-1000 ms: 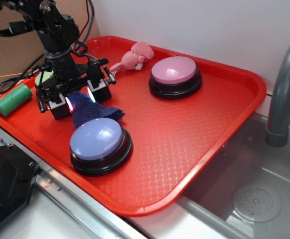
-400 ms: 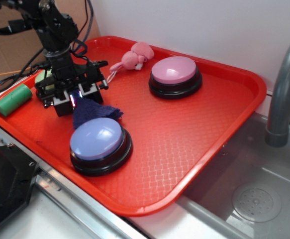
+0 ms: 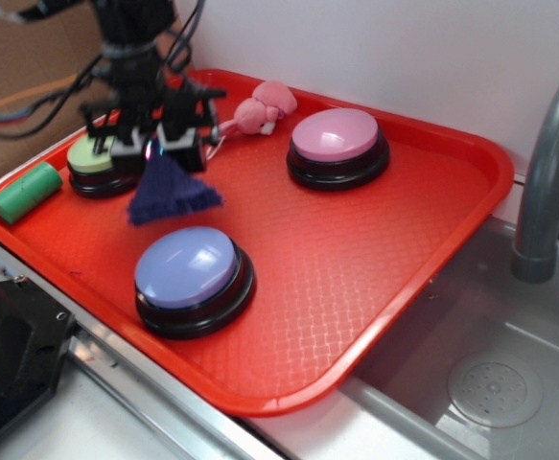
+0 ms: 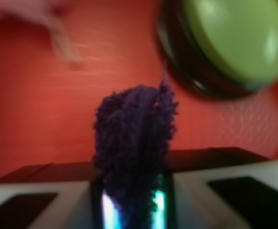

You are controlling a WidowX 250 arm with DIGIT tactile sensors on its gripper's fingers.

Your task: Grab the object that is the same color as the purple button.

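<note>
Gripper [image 3: 154, 146] is clamping the purple cloth scrap [image 3: 169, 189] between its fingers, jaws pinched narrow on the top of it, and is holding it in the air above the red tray [image 3: 375, 278]. Scrap is hanging point-up, flared at the bottom, clear of the tray surface, dangling between the green button [image 3: 95, 161] and the purple button [image 3: 185, 270], closer to the green one. Wrist view is showing the same thing: fuzzy dark purple cloth [image 4: 131, 138] bunching up between the two finger pads [image 4: 108, 210], with the green dome [image 4: 234, 40] sitting off to the upper right over red tray, blurred. Purple button is sitting at the tray's near edge, untouched. Pink button [image 3: 337, 142] is sitting toward the back, pink plush toy [image 3: 260, 107] lying just left of it near the rear rim. Green cylinder [image 3: 25, 192] is lying on the tray's left edge, beside the green button. Grey faucet [image 3: 547, 182] and sink [image 3: 480, 374] are showing at right.
</note>
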